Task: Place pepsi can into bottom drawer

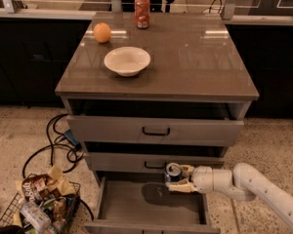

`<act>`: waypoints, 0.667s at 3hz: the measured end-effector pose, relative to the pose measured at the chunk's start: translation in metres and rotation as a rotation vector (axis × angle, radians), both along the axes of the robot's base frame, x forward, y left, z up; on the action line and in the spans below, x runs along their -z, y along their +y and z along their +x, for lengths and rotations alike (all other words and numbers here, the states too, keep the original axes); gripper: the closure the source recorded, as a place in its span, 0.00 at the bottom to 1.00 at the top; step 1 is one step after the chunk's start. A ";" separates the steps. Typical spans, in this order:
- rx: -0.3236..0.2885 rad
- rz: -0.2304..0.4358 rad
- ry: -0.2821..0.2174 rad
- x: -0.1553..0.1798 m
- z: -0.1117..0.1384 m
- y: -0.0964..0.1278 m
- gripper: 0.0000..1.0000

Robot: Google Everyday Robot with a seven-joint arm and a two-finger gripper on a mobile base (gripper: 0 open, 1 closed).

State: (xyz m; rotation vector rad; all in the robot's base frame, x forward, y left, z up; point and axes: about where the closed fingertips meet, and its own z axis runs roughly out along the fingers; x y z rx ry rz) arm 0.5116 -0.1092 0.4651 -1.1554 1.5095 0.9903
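Note:
The pepsi can (173, 172), blue with a silver top, is held upright in my gripper (178, 178), which reaches in from the right on a white arm. The gripper is shut on the can and holds it above the right middle of the bottom drawer (136, 199). That drawer is pulled open, a wide grey tray with nothing in it but the can's shadow. The can hangs just in front of the middle drawer's black handle (154, 165).
On the cabinet top stand a red-orange soda can (142, 11), an orange (102, 32) and a white bowl (127, 60). The top drawer (155, 129) is slightly out. A wire basket of snack bags (39, 204) and black cables (53, 145) lie on the floor at left.

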 end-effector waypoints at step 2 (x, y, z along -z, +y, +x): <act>-0.078 0.042 0.109 0.088 -0.018 0.036 1.00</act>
